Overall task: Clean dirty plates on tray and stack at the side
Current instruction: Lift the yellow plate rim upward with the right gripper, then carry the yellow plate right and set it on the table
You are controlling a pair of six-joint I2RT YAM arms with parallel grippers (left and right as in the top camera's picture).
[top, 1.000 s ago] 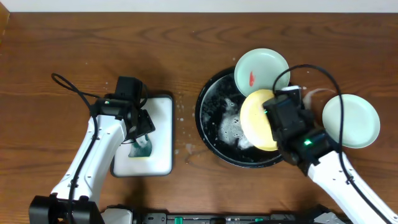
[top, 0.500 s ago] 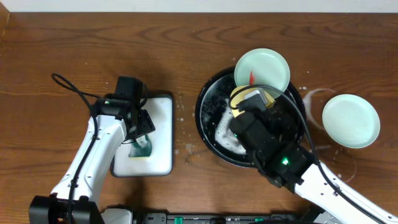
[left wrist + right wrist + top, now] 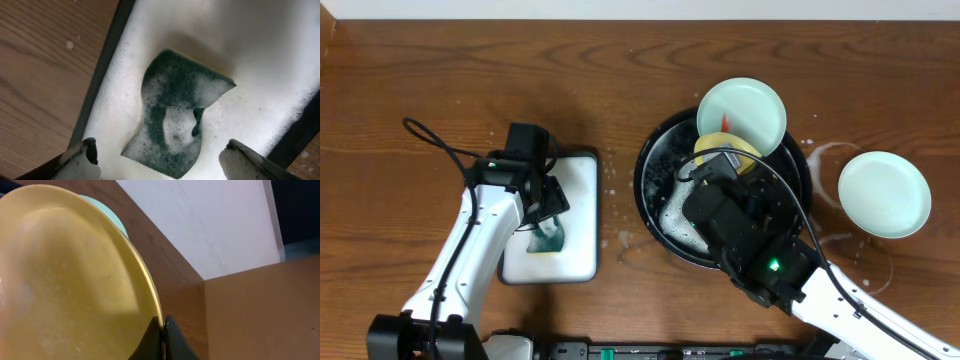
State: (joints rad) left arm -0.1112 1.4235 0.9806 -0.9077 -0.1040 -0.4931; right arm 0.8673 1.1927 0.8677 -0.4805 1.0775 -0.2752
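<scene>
The black tray (image 3: 655,195) holds soapy water. My right gripper (image 3: 163,330) is shut on the rim of the yellow plate (image 3: 65,280), holding it tilted over the tray; in the overhead view the yellow plate (image 3: 720,150) is mostly hidden under my right arm. A mint plate with a red smear (image 3: 741,110) leans on the tray's far rim. Another mint plate (image 3: 884,193) lies on the table to the right. My left gripper (image 3: 160,155) is open above the green sponge (image 3: 175,115).
The green sponge (image 3: 548,240) lies in foam on a white rectangular dark-rimmed tray (image 3: 575,215) at the left. Water drops and wet rings mark the table around the black tray and the right plate.
My right arm has swung left over the black tray, carrying the yellow plate toward its far rim and tilting it on edge. The left arm has not moved.
</scene>
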